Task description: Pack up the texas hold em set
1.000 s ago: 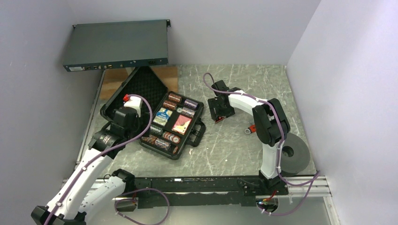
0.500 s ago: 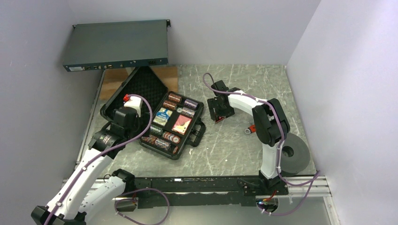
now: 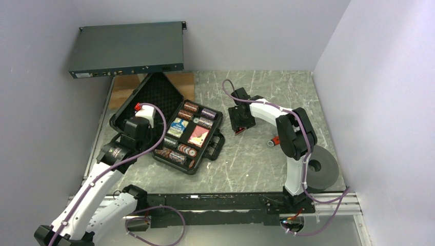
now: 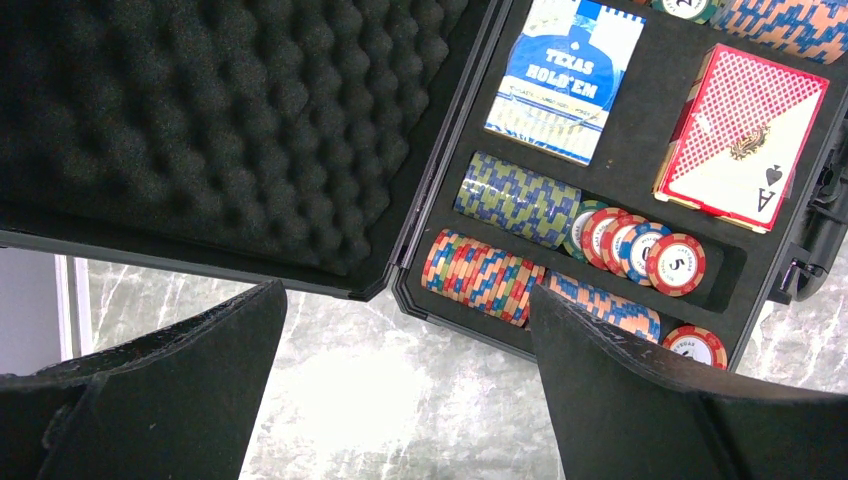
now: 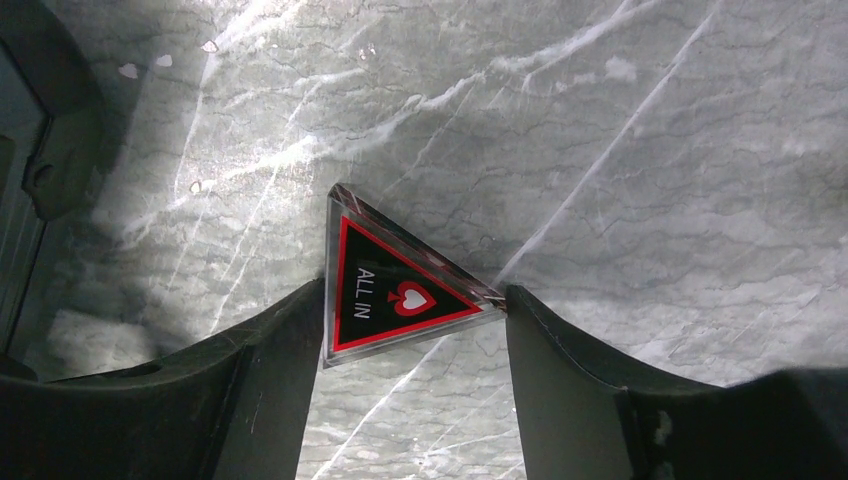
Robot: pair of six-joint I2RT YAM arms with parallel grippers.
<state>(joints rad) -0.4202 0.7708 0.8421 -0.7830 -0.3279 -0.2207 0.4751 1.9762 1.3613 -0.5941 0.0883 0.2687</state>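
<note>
**While the marker is held by one edge and one tip, a slip is the chief hazard**

Finding 1. The right claw (image 5: 413, 300) is closed onto the triangular ALL IN marker (image 5: 385, 280). One finger lies flat along its side and the other bears on a single corner. That is poor purchase on slick clear plastic, and I judge it could pivot or spring free on lifting and drop to the counter (image 5: 650, 150). Whether it is already clear of the counter I cannot tell.

Finding 2. The case (image 3: 156, 95) lies open on the counter left of centre, lid propped back, apart from the marker. Its tray looks full: chip rolls (image 4: 515, 195), blue card box (image 4: 575, 80), red card box (image 4: 745, 135). No vacant recess is visible from here. A marker laid on top may foul the lid on closing, or knock the loose chips (image 4: 640, 255) leaning in the middle row.

Finding 3. The left claw (image 4: 400, 400) hangs spread wide and empty over the case's near hinge corner. If the right arm carries the marker across, both arms share that space, and contact is possible unless one yields.
</note>
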